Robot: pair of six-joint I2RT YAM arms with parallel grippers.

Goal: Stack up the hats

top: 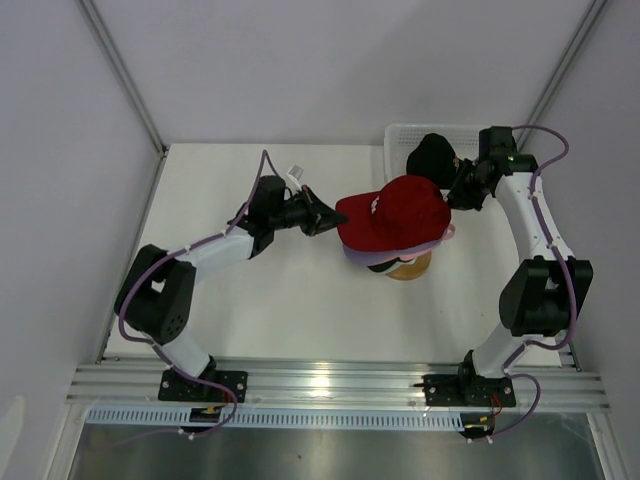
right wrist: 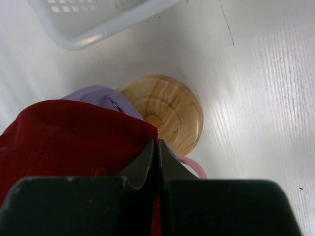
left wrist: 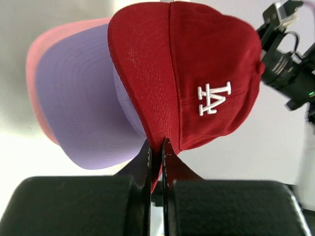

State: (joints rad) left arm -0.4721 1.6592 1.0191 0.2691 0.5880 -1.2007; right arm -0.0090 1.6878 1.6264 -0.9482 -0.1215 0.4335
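Top view, centre of frame: we see the red cap point(top: 395, 210) lying over the stack, above the lavender cap point(left wrist: 83, 108) and the pink cap point(left wrist: 34, 64). The brims of these two show behind it at the left of the left-wrist view. The stack sits on the round wooden stand point(right wrist: 167, 108), which peeks out just below the caps in the top view.

The left gripper point(left wrist: 156, 147) is pinched narrow on the edge of the red cap's brim. The right gripper point(right wrist: 157, 152) is pinched narrow on the cap's rear edge, on the opposite side.

We find the black cap point(top: 432, 155) in the white basket point(top: 400, 130) at the upper right of the top view, just above the right gripper. The white table point(top: 280, 300) carries both stand and basket.
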